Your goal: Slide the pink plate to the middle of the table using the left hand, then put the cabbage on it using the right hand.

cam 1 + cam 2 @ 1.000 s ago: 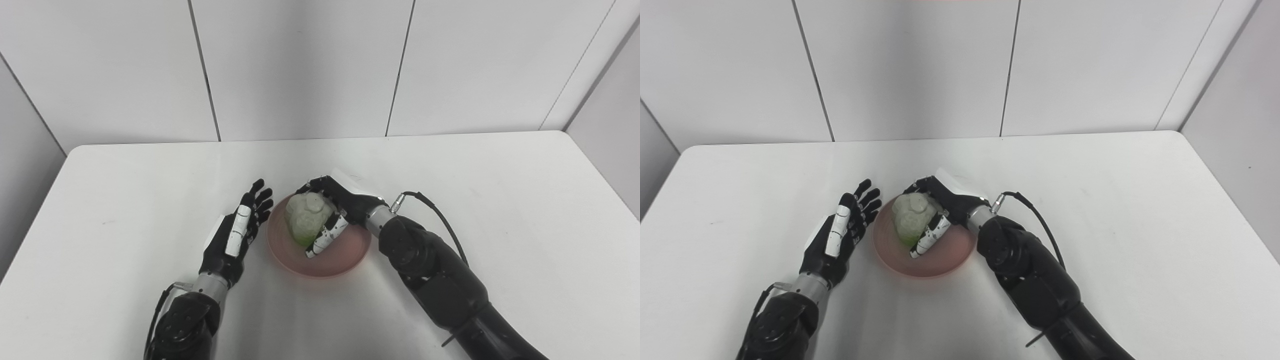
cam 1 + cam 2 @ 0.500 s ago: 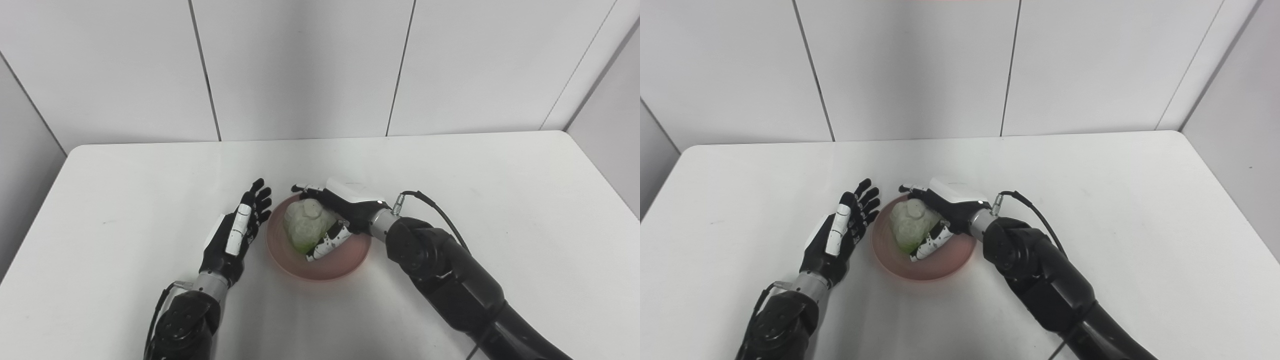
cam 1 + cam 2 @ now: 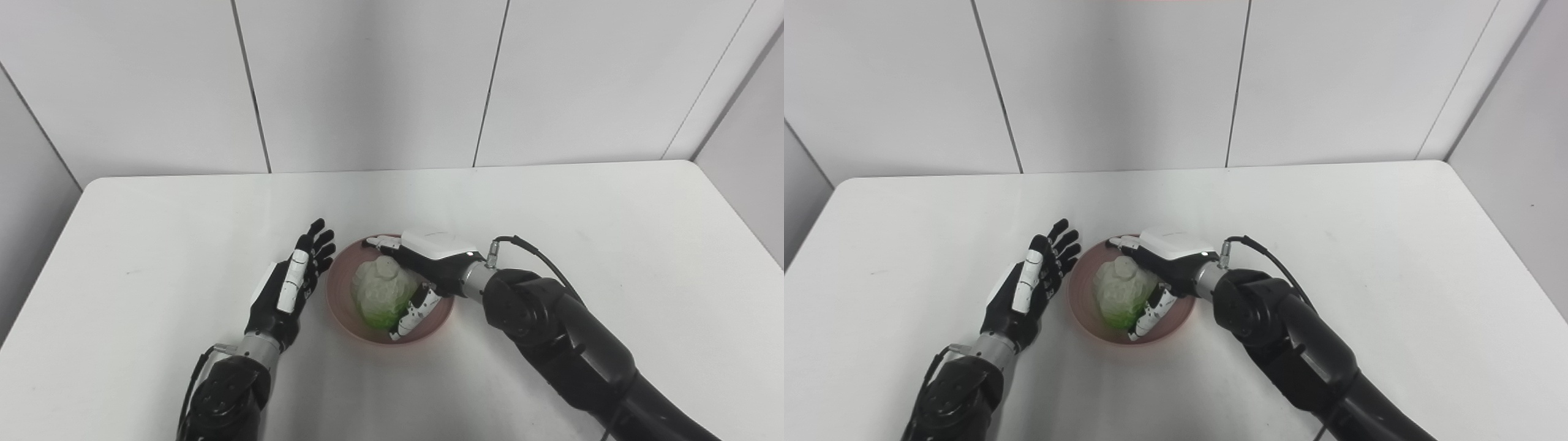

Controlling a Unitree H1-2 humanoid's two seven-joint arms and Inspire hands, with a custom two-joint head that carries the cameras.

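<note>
The pink plate point(image 3: 343, 306) sits near the middle of the white worktop point(image 3: 582, 220). The cabbage point(image 3: 381, 290), pale with a green lower end, lies on the plate, inside its rim.

Right hand point(image 3: 429, 263): positioned over the right side of the cabbage, palm down, fingers opened and extended. The fingers point(image 3: 416, 311) reach past the far side of the cabbage and appear to touch it; the hand is opening to release the cabbage.

Left hand point(image 3: 1029, 288): just beside the left rim of the plate, fingers spread and extended, holding nothing. Whether it touches the rim cannot be determined.

Handling notes (judgement): the cabbage looks light and lumpy; whether it is stiff or yielding cannot be told. An irregular, rounded body may roll when released. Grip across its broad middle, not the tapered ends. The plate looks rigid and shallow and is likely to slide easily on the smooth worktop, so avoid side loads on the rim.
</note>
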